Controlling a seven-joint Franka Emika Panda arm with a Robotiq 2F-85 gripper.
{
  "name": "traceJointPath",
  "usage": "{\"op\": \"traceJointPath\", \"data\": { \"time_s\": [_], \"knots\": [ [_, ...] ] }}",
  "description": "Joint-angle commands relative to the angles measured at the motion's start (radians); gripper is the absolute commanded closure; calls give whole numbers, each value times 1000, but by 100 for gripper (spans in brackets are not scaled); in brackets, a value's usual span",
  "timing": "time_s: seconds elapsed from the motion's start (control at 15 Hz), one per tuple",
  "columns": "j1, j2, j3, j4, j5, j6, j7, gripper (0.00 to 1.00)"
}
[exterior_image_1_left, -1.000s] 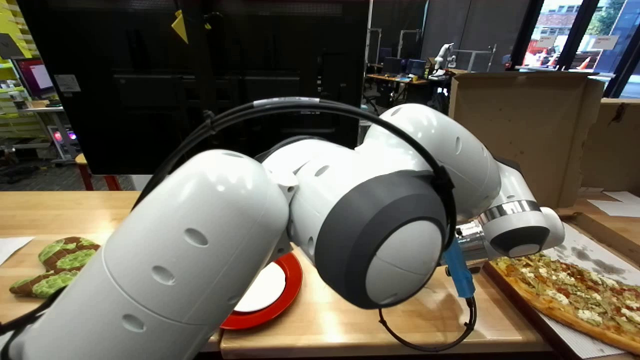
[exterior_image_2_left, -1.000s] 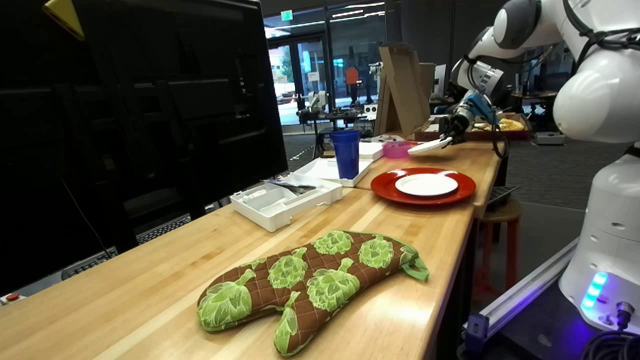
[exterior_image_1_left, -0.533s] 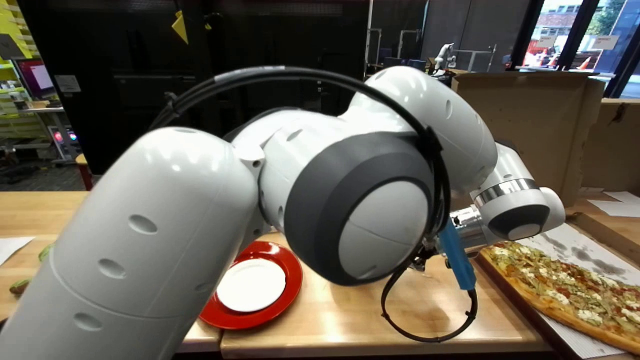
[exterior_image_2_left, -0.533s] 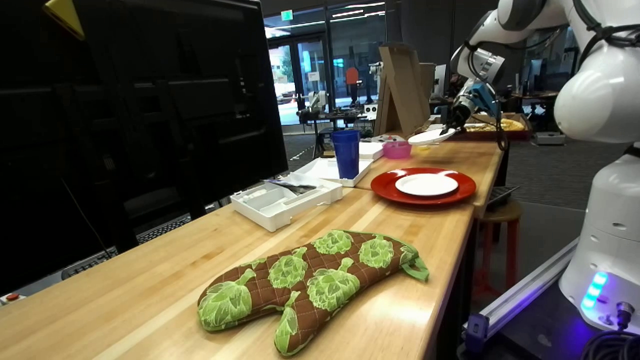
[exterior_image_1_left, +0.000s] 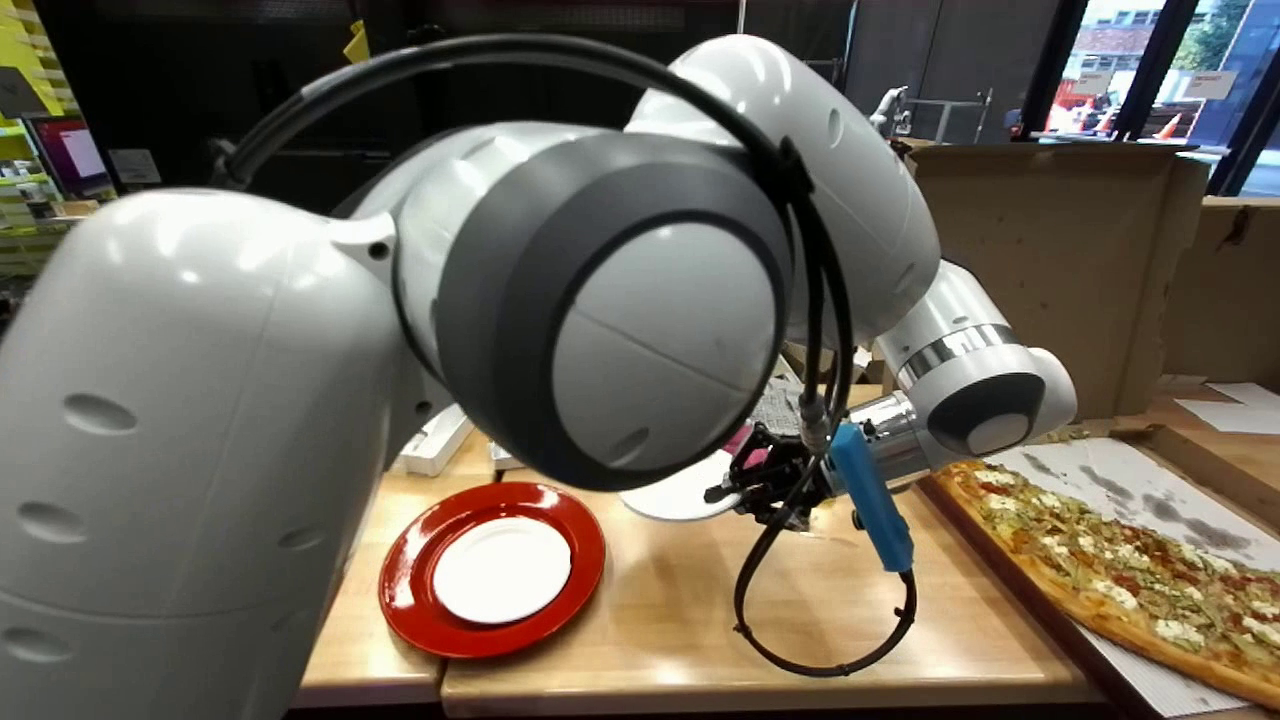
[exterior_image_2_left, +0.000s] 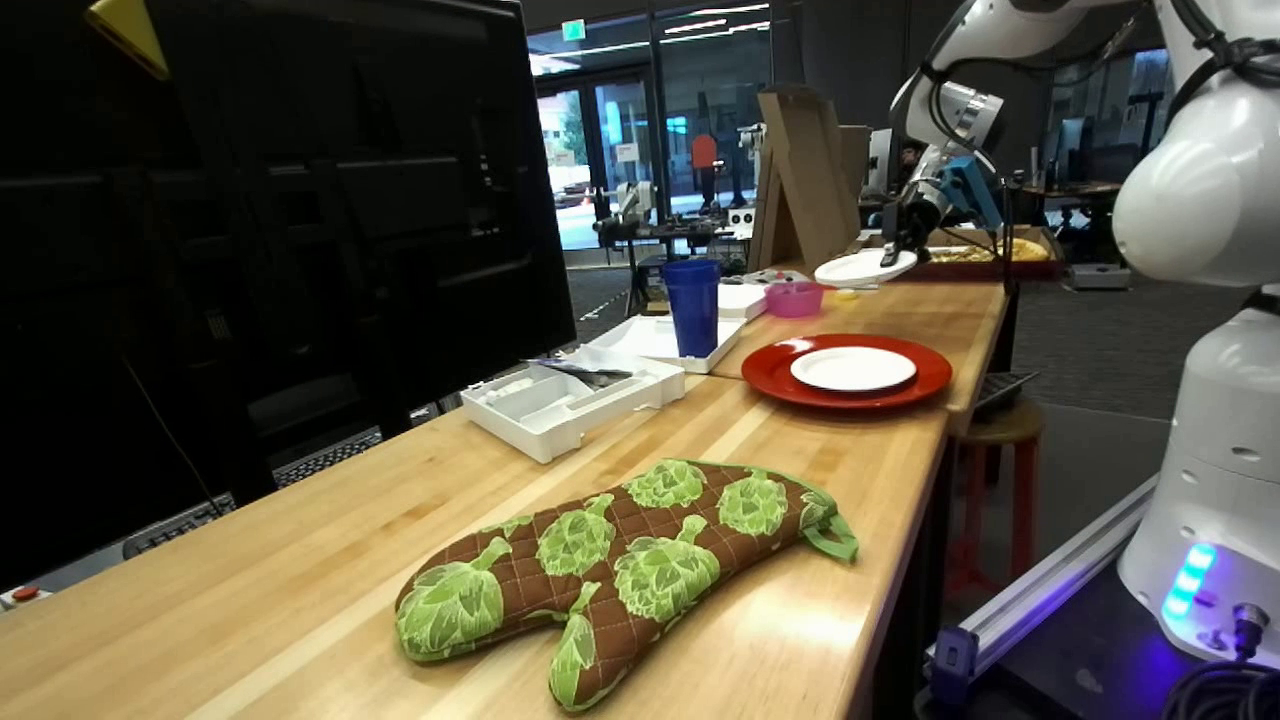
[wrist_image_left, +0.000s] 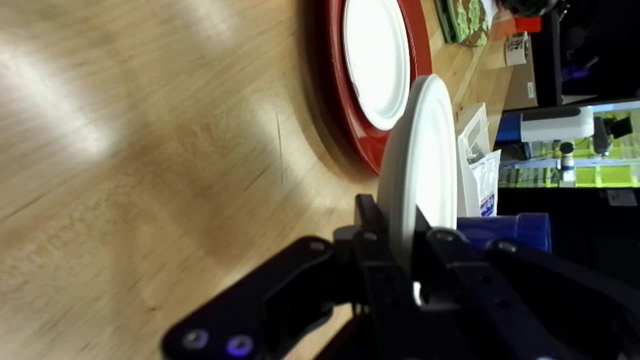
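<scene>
White and shallow, a small plate (wrist_image_left: 436, 165) is held in the air, its rim pinched between the two fingers (wrist_image_left: 367, 215) of the tool (wrist_image_left: 395, 216), which we see closed to a narrow gap around it. In both exterior views we find this plate raised over the wooden surface (exterior_image_2_left: 300, 560), tilted only slightly. Near it, a red plate (exterior_image_1_left: 400, 580) rests on the surface and carries a second white plate (exterior_image_1_left: 502, 570) on its middle. In an exterior view, we make out a pink bowl (exterior_image_2_left: 793, 300) close to the held plate, and a blue cup (exterior_image_2_left: 692, 310) that seems to stand inside a white tray (exterior_image_2_left: 645, 338), though from this low angle we cannot be sure. Nearer the camera lie an open white box (exterior_image_2_left: 510, 430) with packets (exterior_image_2_left: 580, 373) inside and a brown oven mitt (exterior_image_2_left: 620, 570) patterned in green. On the side of the tool away from the red plate, we see a long pizza (exterior_image_1_left: 1120, 570) with red and white toppings in an open cardboard box (exterior_image_1_left: 1200, 475).
</scene>
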Motion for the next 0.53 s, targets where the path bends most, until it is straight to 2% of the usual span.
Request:
{"op": "traceJointPath", "data": {
  "time_s": [0.0,0.47],
  "knots": [
    [73,-116,-26,-142,-45,68,-51,97],
    [177,-244,-32,-313,-111,163,-118,97]
  ]
}}
